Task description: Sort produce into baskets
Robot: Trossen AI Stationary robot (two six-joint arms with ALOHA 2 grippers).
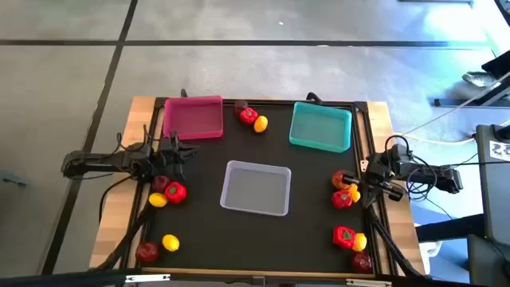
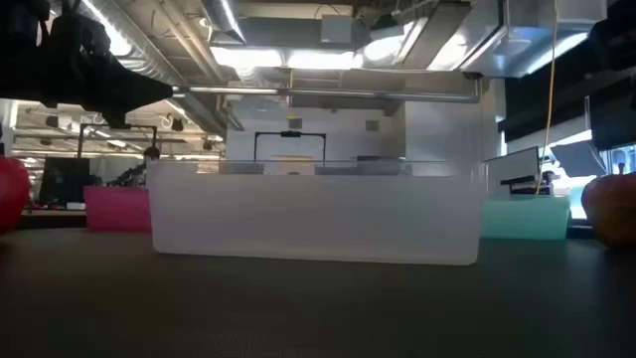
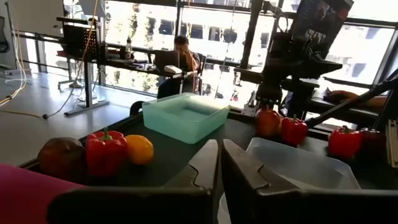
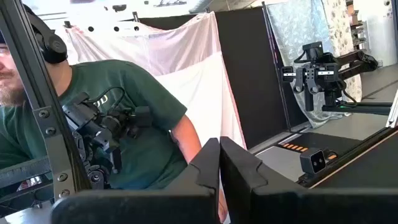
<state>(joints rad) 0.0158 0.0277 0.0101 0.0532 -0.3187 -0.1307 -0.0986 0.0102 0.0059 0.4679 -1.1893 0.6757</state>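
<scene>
Three trays sit on the black mat: pink point(image 1: 191, 118) far left, teal point(image 1: 320, 126) far right, translucent grey-white point(image 1: 256, 187) in the middle. All three look empty. Toy peppers, lemons and apples lie on the mat in groups: far centre point(image 1: 250, 117), left point(image 1: 169, 191), near left point(image 1: 159, 247), right point(image 1: 344, 190), near right point(image 1: 352, 243). My left gripper point(image 1: 191, 153) hovers shut and empty between the pink tray and the left group; its fingers point(image 3: 217, 168) show closed. My right gripper point(image 1: 365, 169) is shut and empty beside the right group; its wrist view point(image 4: 219, 165) looks off the table.
A raised black frame point(image 1: 139, 127) borders the mat. In the low view the translucent tray point(image 2: 316, 214) stands in front, with a pepper at the left and an apple at the right. A person in a green shirt point(image 4: 124, 124) sits beside the table. Bare mat lies near the front centre point(image 1: 255, 247).
</scene>
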